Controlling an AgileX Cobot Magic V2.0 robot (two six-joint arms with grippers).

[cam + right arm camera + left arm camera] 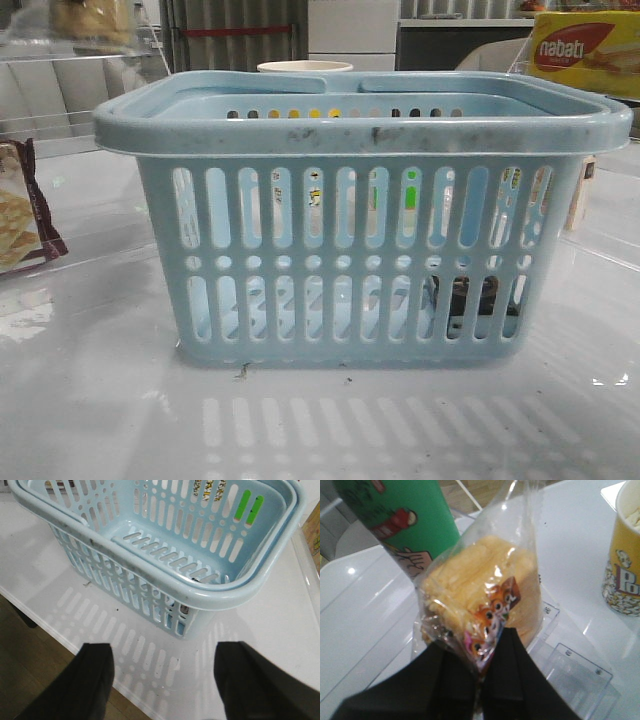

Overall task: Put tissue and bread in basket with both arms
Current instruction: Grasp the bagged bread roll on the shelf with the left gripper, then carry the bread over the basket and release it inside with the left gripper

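Observation:
The light-blue basket (360,130) stands in the middle of the table and fills the front view; it also shows in the right wrist view (235,592). A small dark pack, the tissue (470,300), shows through the slots at the basket's bottom right corner. My left gripper (485,652) is shut on the bread (485,585), a clear packet of golden bread, pinched at its brown label. My right gripper (162,660) is open and empty, over the table's front edge near a corner of the basket. Neither gripper shows in the front view.
A maroon-edged cracker bag (20,215) lies at the left and a yellow nabati box (585,50) stands at the back right. A paper cup (305,67) stands behind the basket. Near the bread are a green cup (405,515), a popcorn tub (625,550) and clear stands (575,677).

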